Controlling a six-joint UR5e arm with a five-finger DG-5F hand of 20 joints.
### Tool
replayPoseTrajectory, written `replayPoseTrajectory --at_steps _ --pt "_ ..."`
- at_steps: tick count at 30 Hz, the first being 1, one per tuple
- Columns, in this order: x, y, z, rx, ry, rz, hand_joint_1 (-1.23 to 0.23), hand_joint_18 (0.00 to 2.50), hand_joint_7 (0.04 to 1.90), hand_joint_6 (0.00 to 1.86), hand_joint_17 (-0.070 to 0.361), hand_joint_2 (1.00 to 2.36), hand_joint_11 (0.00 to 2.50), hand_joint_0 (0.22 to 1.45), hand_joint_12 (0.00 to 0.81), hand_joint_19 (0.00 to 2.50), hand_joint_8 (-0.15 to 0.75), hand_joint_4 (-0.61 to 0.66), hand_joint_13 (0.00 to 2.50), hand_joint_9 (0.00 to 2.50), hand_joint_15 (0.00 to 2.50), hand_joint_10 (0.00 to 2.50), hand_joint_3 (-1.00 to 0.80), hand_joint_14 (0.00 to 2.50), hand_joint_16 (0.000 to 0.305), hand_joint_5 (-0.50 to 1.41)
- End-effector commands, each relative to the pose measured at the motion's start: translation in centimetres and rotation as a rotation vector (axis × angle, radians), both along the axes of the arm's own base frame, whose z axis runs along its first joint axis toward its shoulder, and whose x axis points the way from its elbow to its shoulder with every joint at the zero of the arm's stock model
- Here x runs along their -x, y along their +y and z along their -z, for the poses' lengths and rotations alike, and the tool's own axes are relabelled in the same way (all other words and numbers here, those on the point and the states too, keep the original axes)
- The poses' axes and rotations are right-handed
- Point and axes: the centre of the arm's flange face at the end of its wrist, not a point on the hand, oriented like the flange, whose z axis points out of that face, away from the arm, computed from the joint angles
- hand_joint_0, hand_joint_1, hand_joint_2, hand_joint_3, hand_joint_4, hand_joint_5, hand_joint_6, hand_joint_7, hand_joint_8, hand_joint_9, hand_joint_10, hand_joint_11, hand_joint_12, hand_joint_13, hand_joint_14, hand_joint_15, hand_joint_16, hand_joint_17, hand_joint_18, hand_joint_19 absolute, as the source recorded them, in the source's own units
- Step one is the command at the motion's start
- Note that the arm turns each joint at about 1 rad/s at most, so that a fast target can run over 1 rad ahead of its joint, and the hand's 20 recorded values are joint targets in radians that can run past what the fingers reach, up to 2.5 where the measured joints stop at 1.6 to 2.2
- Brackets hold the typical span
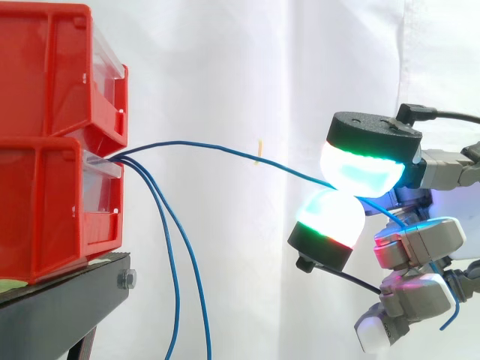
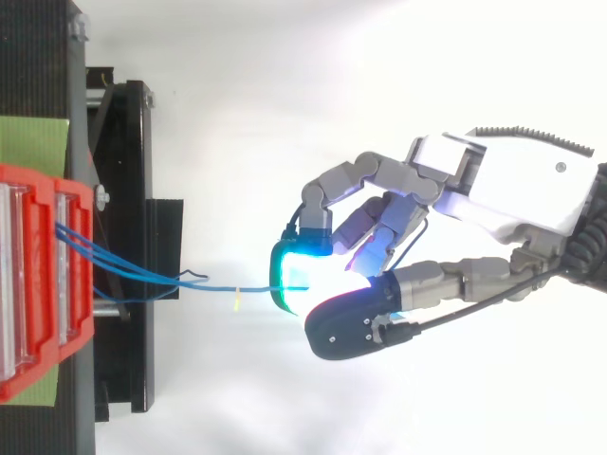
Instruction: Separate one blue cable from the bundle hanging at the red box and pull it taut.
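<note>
Two stacked red plastic bins [image 1: 45, 90] stand at the black metal stand's [image 1: 60, 300] right edge. From the lower bin's [image 1: 45, 217] front, two thin blue cables [image 1: 176, 262] hang past that edge. A third blue cable [image 1: 217, 148] runs right into the robot hand's [image 2: 512, 190] pinch.

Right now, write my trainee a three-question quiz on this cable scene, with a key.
1. True or false: the hand pinches one blue cable between two fingertips.
2. How many loose cables hang down from the red bins? A one, B two, C five.
3. Fill in: the tag on the pinched cable is ___.
Key: 1 true; 2 B; 3 yellow.
</note>
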Motion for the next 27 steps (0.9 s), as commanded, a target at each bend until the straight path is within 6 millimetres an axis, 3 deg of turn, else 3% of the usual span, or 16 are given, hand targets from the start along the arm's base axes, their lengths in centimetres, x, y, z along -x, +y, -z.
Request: replayPoseTrajectory --at_steps 1,27 --pt "0.01 -0.02 0.00 0.000 0.000 0.001 -0.69 0.65 1.07 0.94 0.092 1.02 1.70 0.65 0.293 0.51 0.195 -0.04 1.18 1.35 1.13 0.03 -0.27 0.03 0.041 -0.18" --pt "0.00 -0.01 0.00 0.000 0.000 0.000 -0.69 0.65 1.07 0.95 0.092 1.02 1.69 0.66 0.294 0.51 0.197 -0.05 1.19 1.35 1.13 0.04 -0.28 0.03 0.041 -0.18"
